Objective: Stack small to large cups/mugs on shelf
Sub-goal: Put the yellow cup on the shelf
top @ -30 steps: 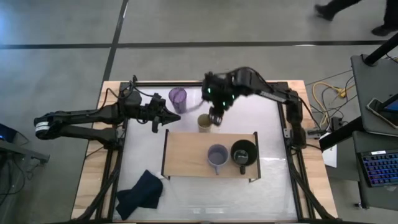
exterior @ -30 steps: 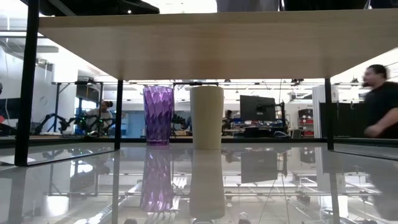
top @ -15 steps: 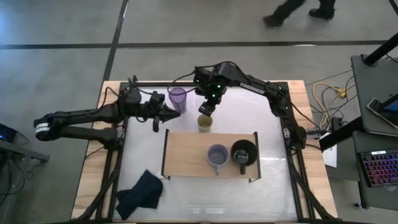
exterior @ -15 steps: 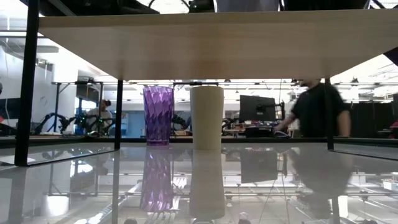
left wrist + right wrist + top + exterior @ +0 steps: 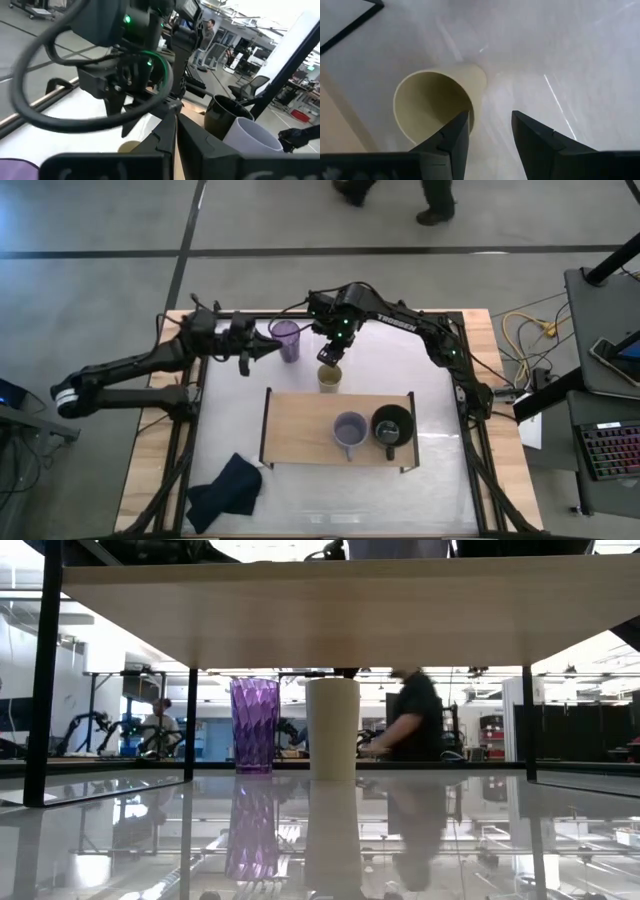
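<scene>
The pale yellow cup [image 5: 330, 377] stands upright on the white table just beyond the shelf [image 5: 300, 430]; it also shows in the low view [image 5: 332, 728]. My right gripper [image 5: 328, 357] hangs open just above the cup's far rim [image 5: 470, 100], touching nothing; one finger is over the rim, the other beyond it. The purple tumbler [image 5: 287, 338] stands to the cup's left and also shows in the low view [image 5: 254, 725]. My left gripper [image 5: 265, 350] is shut and empty, just left of the tumbler. The lavender mug [image 5: 349, 430] and the black mug [image 5: 391, 427] stand on the shelf.
A dark cloth [image 5: 225, 490] lies at the table's near left. The shelf's left half is bare wood [image 5: 295, 425]. Its black end frames [image 5: 265, 428] stand up at both ends. A person [image 5: 410, 720] walks past beyond the table's far edge.
My right gripper has gone from the yellow cup's right side toward the table's left and far edge, and now hangs over the cup's far rim. My left gripper has swung a little toward the far edge beside the tumbler. The cups have not moved.
</scene>
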Controlling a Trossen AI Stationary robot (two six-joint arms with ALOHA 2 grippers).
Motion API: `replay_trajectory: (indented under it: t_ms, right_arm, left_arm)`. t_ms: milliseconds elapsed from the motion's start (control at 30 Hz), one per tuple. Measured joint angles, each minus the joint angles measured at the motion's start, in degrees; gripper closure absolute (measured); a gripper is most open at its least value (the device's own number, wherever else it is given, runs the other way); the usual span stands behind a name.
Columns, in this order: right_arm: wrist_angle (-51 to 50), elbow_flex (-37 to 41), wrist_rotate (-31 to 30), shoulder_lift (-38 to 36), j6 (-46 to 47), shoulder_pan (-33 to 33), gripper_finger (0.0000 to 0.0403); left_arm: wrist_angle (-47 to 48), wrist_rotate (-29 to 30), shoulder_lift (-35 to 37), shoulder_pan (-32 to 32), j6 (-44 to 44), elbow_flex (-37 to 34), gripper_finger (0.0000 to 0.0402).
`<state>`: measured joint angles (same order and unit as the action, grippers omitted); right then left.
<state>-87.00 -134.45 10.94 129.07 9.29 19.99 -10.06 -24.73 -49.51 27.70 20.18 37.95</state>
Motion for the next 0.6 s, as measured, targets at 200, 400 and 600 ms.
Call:
replay_trajectory:
  t_ms: [200, 400, 600]
  right_arm:
    - [-0.2, 0.0, 1.5, 0.4, -0.2, -0.1, 0.0262]
    - [-0.1, 2.0, 3.1, 0.4, -0.4, -1.2, 0.0262]
    - [1.7, 5.2, 3.0, 0.4, -0.8, -1.9, 0.0262]
  left_arm:
    - [0.0, -0.2, 0.7, 0.9, 0.0, 0.0, 0.0402]
    - [0.0, -0.3, 1.0, 0.9, 0.0, 0.0, 0.0402]
    - [0.0, -0.2, 0.9, 0.9, 0.0, 0.0, 0.0402]
